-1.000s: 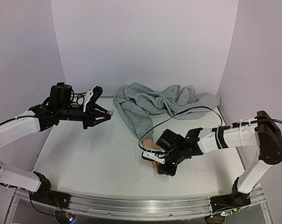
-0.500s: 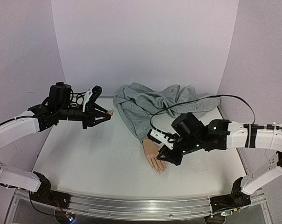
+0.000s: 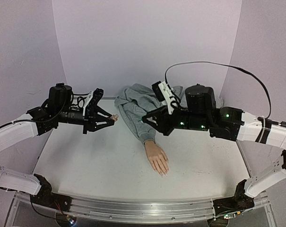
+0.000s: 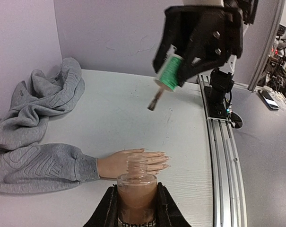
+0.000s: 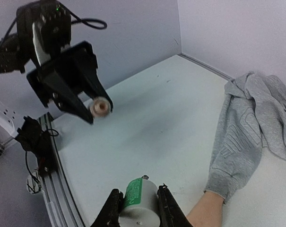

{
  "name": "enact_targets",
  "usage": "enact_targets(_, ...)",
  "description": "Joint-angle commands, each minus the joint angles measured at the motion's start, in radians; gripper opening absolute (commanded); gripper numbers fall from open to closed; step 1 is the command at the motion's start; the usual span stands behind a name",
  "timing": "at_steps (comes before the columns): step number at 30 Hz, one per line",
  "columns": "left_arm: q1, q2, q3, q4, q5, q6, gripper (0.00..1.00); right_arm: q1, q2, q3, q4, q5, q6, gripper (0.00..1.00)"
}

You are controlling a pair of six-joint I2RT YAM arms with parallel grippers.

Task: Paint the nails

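The flesh-coloured mannequin hand [image 3: 156, 157] lies palm down on the white table, and its pale nails [image 3: 164, 172] point at the near edge. Its grey sleeve [image 3: 142, 124] runs back to the bunched sweatshirt. My left gripper [image 3: 108, 119] is shut on an open bottle [image 4: 136, 166] of tan polish, held in the air at the left. My right gripper [image 3: 150, 120] is shut on the white green-labelled cap [image 5: 135, 208]. Its brush [image 4: 153, 101] points down and left, in the air above the sleeve. The hand [image 4: 115, 163] and nails [image 4: 166, 160] also show behind the bottle in the left wrist view.
The crumpled grey sweatshirt [image 3: 173, 105] lies against the back wall. Purple walls close in the back and both sides. A metal rail [image 4: 222, 142] runs along the near table edge. A black cable [image 3: 204, 63] arcs above the right arm.
My right gripper has lifted off the mannequin hand and swung up, back and left with the brush cap. The hand is now uncovered. My left gripper has barely moved.
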Motion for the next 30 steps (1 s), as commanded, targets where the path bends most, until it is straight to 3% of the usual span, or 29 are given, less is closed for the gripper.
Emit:
enact_targets(1, -0.049, -0.067, -0.015, 0.034, -0.007, 0.083, 0.0, 0.006, 0.067, 0.149, 0.057, -0.081, 0.091, 0.0)
enact_targets(10, -0.106, -0.113, -0.043, -0.024, -0.127, 0.228, 0.0, 0.006, 0.189, 0.357, -0.026, -0.276, 0.11, 0.0)
enact_targets(13, -0.114, -0.118, -0.038, -0.059, -0.164, 0.269, 0.0, 0.006, 0.217, 0.392, -0.062, -0.267, 0.105, 0.0)
enact_targets(22, -0.117, -0.124, -0.033, -0.064, -0.19, 0.263, 0.0, 0.006, 0.193, 0.362, -0.071, -0.302, 0.093, 0.0)
enact_targets(30, -0.117, -0.135, -0.073, 0.055, -0.172, 0.171, 0.0, 0.006, 0.171, 0.317, -0.062, -0.305, 0.1, 0.0)
